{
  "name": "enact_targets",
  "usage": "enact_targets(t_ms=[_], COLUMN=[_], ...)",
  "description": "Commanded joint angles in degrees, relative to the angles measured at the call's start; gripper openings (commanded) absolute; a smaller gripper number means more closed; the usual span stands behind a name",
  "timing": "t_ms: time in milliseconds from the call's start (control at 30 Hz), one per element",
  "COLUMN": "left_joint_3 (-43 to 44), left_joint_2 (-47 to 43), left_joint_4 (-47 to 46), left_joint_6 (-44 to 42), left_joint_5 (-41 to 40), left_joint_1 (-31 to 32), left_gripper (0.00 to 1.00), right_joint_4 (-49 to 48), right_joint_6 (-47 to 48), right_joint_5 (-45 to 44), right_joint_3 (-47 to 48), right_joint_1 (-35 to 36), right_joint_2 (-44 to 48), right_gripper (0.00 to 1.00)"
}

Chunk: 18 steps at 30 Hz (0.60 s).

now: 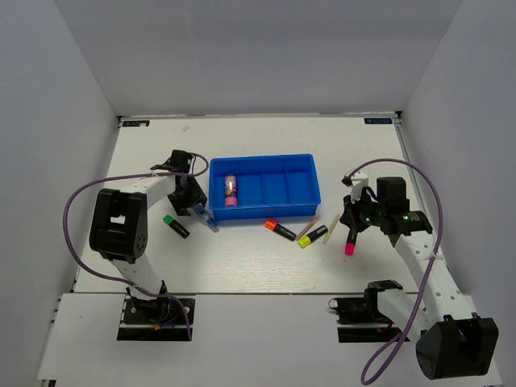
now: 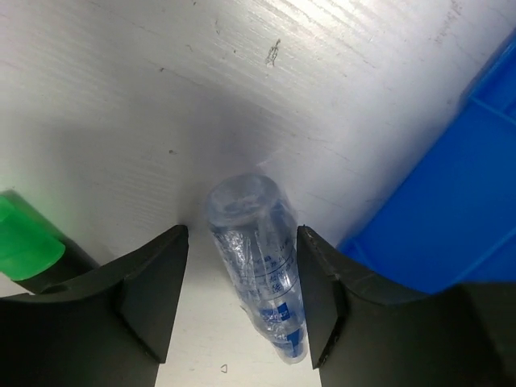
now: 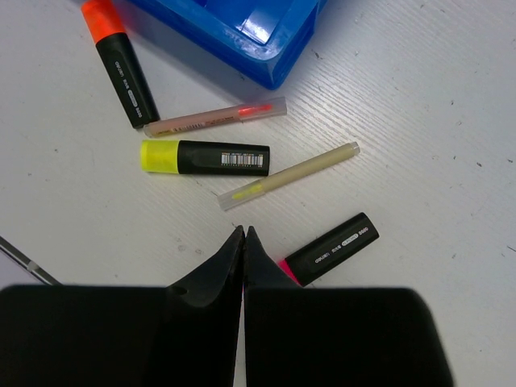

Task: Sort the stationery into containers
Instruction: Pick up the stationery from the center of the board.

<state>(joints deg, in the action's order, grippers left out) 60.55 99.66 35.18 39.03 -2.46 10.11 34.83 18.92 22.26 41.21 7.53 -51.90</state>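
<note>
The bright-blue tray [image 1: 300,164] holds a pink tube [image 1: 230,190] in its leftmost compartment. My left gripper [image 1: 196,208] is open and straddles the clear-blue tube [image 2: 256,258], which lies on the table between the fingers [image 2: 153,290], close to the right one. A green-ended marker [image 2: 28,246] lies just left. My right gripper [image 3: 243,232] is shut and empty above the table. The pink-ended marker [image 3: 334,246] lies beside its right finger, its pink end partly hidden. The yellow-ended marker [image 3: 205,157], the orange-ended marker [image 3: 121,64] and two pale sticks [image 3: 289,176] lie beyond.
The tray's wall [image 2: 451,210] stands right of the left gripper, and its corner [image 3: 242,32] shows at the top of the right wrist view. White walls close in the table at the back and sides. A purple cable loops from each arm.
</note>
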Motion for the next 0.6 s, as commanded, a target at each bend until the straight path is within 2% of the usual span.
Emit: enact_targets(t_ms=[0, 33, 100, 167, 200, 267, 300, 333, 433, 467, 500, 533, 567], left_joint_3=[0.0, -0.26, -0.44, -0.44, 0.17, 0.88, 3.06, 4.04, 11.31, 14.12, 15.28, 17.64, 18.45], left_joint_2=[0.19, 0.19, 0.01, -0.25, -0.77, -1.83, -2.36, -3.75, -5.69, -6.14, -7.19, -7.8, -10.16], left_joint_4=[3.74, 3.93, 4.98, 5.42, 5.6, 6.48, 6.74, 8.49, 13.05, 13.77, 14.3, 14.3, 14.48], left_joint_6=[-1.58, -2.02, -2.55, -2.99, -3.34, -4.04, -4.65, -5.7, -7.55, -7.82, -8.09, -7.91, -7.74], left_joint_5=[-3.25, -3.6, -4.57, -4.31, -4.31, -4.22, -4.22, -4.13, -4.05, -3.78, -2.3, -1.59, -0.89], left_joint_1=[-0.53, -0.62, -1.23, -2.11, -2.72, -3.6, -3.95, -4.22, -4.92, -4.84, -4.84, -4.84, -4.66], left_gripper=[0.67, 0.65, 0.52, 0.29, 0.1, 0.0, 0.0, 0.0, 0.0, 0.0, 0.0, 0.0, 0.0], right_joint_4=[0.5, 0.33, 0.41, 0.42, 0.5, 0.77, 0.68, 0.68, 1.03, 0.94, 1.46, 1.82, 2.17], right_joint_6=[0.95, 0.86, 0.86, 0.95, 1.03, 1.03, 1.03, 1.12, 1.21, 1.38, 1.91, 2.09, 2.35], right_joint_5=[0.68, 0.77, 0.77, 0.85, 0.85, 0.85, 0.94, 0.94, 1.47, 1.64, 2.34, 2.78, 3.22], right_joint_3=[0.8, 0.97, 0.89, 0.89, 0.89, 0.89, 0.98, 0.89, 0.98, 1.06, 1.06, 1.06, 1.33], right_joint_1=[0.2, 0.12, 0.2, 0.2, 0.2, 0.2, 0.29, 0.12, 0.12, 0.12, 0.29, 0.29, 0.29], right_joint_2=[0.31, 0.31, 0.31, 0.4, 0.48, 0.57, 0.48, 0.57, 0.31, 0.31, 0.22, 0.13, 0.04], right_gripper=[0.01, 0.01, 0.01, 0.01, 0.01, 0.01, 0.01, 0.12, 0.75, 0.77, 0.75, 0.62, 0.01])
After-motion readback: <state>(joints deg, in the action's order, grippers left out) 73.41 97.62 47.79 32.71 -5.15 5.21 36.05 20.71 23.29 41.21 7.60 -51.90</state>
